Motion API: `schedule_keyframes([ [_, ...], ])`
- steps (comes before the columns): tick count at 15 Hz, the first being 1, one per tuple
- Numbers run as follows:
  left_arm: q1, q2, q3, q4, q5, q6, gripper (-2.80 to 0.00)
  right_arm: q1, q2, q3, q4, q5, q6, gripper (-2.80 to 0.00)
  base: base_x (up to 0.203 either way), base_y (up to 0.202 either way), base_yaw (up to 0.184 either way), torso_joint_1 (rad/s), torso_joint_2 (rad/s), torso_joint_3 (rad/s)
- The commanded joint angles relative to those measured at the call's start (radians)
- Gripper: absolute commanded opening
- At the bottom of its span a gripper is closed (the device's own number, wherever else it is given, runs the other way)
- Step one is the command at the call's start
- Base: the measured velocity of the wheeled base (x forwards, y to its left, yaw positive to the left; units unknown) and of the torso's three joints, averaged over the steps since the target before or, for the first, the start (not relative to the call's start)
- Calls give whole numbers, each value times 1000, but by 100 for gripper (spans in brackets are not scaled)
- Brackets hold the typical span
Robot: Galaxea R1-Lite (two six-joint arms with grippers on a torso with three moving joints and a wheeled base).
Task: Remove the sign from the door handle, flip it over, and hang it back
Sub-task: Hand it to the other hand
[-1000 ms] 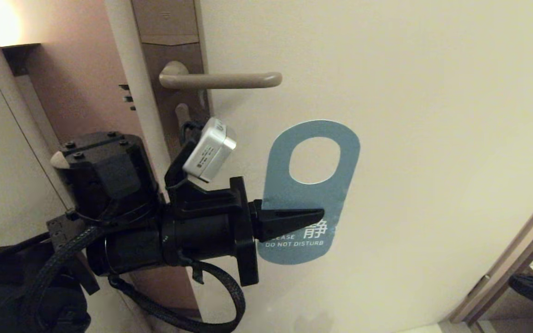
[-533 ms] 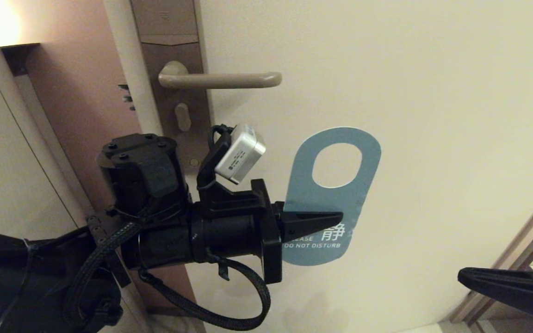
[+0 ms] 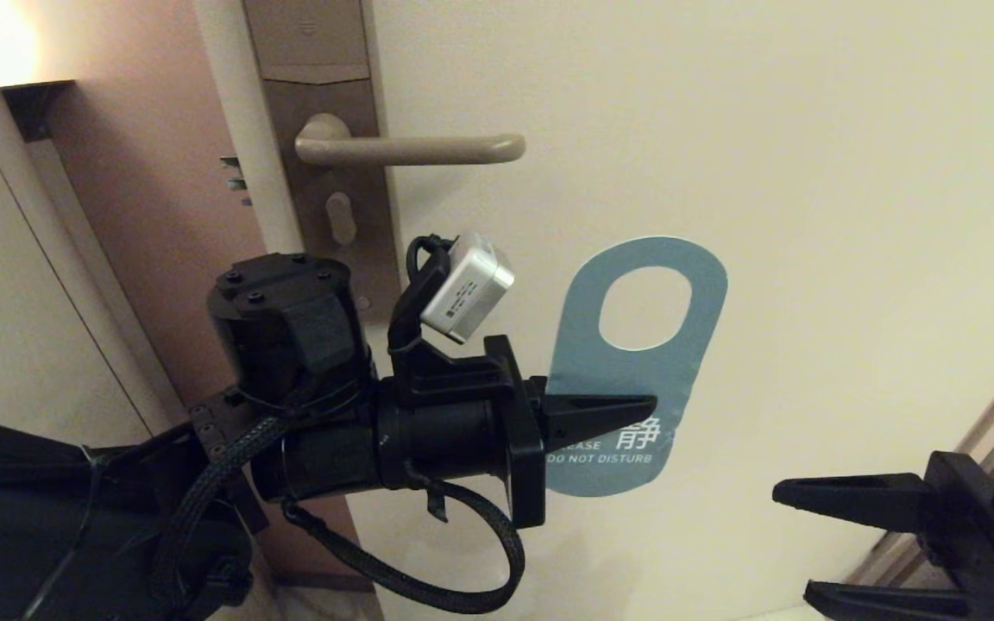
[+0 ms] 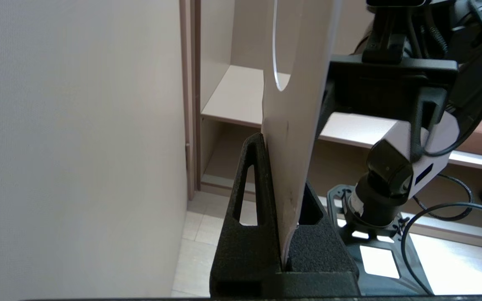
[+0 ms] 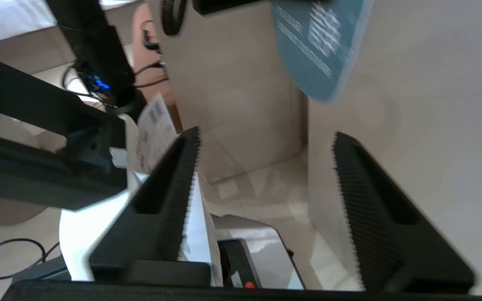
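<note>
The cream door (image 3: 764, 172) fills most of the head view, with a tall brown lock plate (image 3: 324, 112) near its edge. The door handle (image 3: 415, 149) sticks out level from that plate and carries nothing. Below it and off to the right, the left gripper (image 3: 626, 405) has its fingers pressed together on the lower part of the sign (image 3: 644, 345), held upright in front of the door, blue side showing. The right gripper (image 3: 842, 543) sits low at the right, fingers spread and empty.
</note>
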Motion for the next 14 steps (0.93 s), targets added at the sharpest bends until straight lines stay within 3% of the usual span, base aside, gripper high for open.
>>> schedule_keyframes([
  [1,-5,3,-6,-9,-3,-2,-280,34,49,-11,-22,5,1,0,0,0,0,0,0,0],
  [9,-50,8,-18,-10,-3,-4,-280,197,228,-87,-160,5,1,0,0,0,0,0,0,0],
  [14,-53,8,-17,-10,-3,-4,-280,244,301,-117,-221,3,0,0,0,0,0,0,0,0],
])
